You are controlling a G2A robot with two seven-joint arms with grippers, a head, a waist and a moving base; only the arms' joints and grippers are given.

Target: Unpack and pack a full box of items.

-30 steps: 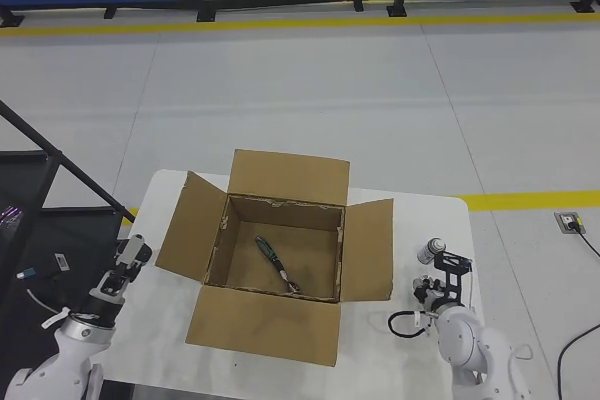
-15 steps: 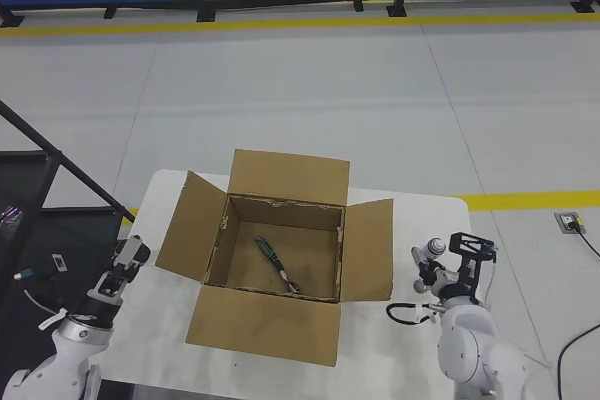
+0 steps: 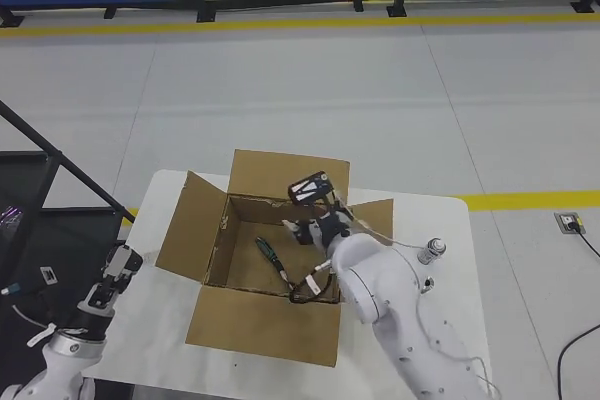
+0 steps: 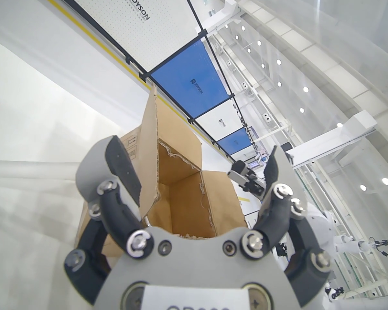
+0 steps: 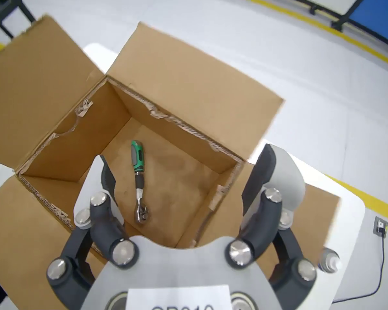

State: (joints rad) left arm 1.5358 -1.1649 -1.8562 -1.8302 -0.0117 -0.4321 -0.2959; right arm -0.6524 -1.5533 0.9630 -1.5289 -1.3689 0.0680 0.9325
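The right gripper (image 5: 184, 162), released and empty, hangs over the open box (image 3: 288, 176) at the middle of the table (image 3: 425, 214), where one wrench (image 5: 138, 183) lies on the bottom; a bottle (image 3: 435, 247) stands outside near the right edge, so unpacking seems almost done.

White, rounded arms (image 3: 390, 290) carry black cables (image 3: 305, 291). Left gripper (image 4: 194, 149) and right gripper (image 5: 185, 158): grey plates, silver screws, black links, white labels, 2 black-padded fingers (image 5: 262, 175) each.

Flaps (image 5: 197, 91) of the box (image 5: 84, 137) spread outward, leaving its mouth open from above, with floor room beside the ratchet (image 5: 138, 179).
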